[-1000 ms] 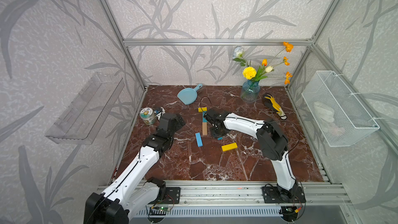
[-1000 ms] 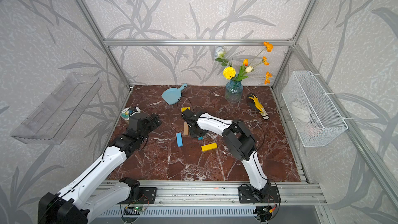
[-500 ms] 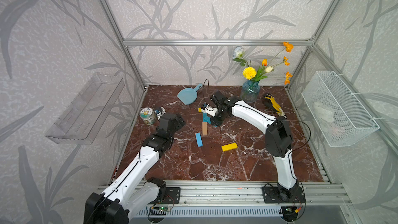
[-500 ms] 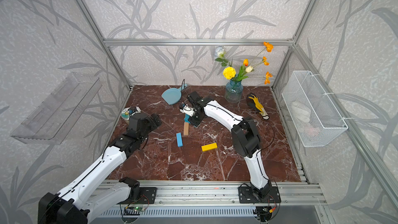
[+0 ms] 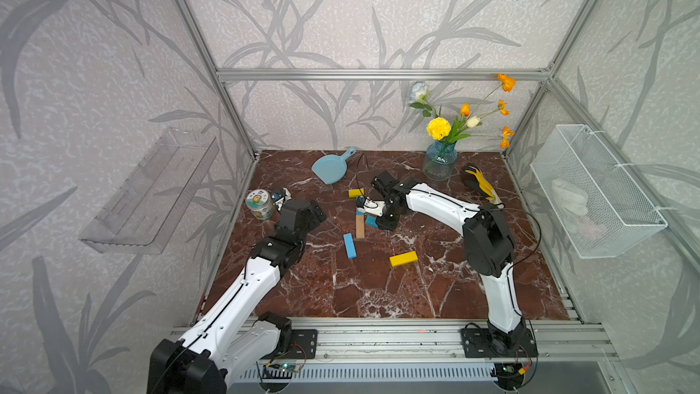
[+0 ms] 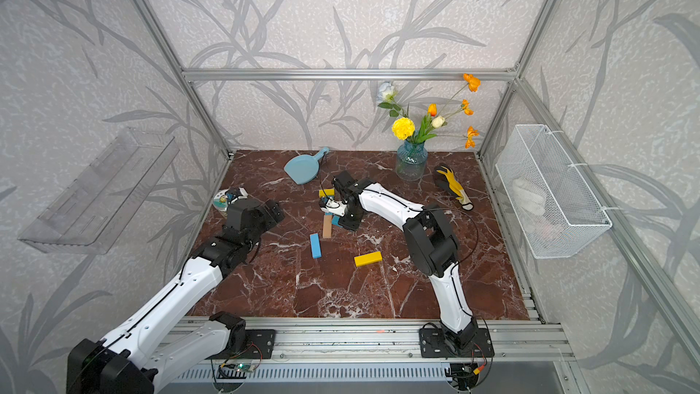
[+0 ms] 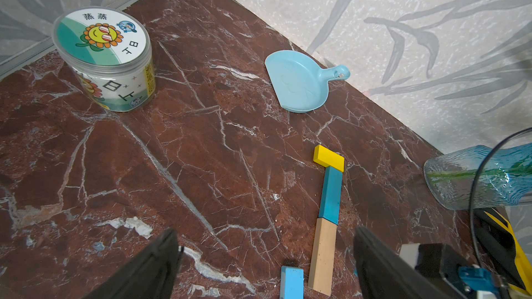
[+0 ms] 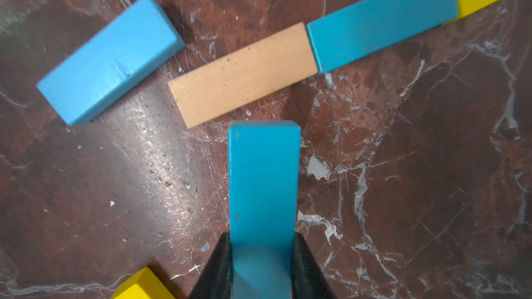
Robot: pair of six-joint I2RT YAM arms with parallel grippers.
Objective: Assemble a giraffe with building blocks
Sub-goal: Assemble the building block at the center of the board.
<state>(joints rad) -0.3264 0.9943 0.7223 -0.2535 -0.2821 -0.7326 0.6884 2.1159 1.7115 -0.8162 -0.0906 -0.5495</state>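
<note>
Right hand (image 8: 262, 254) raised a little, teal bar (image 8: 263, 179) between jaws.

Overhead pair; wrists close, seemingly downward.

Bright, even light from above, soft shadows, glare patch on the table (image 8: 149, 139), wrist-view foreground slightly soft.

Leaf-patterned wallpaper (image 5: 341, 13) (grey on cream) rises behind the flower vase (image 5: 439, 162); red-brown marble floor (image 5: 378, 289) spreads before it, an aluminium bar (image 5: 378, 75) above.
</note>
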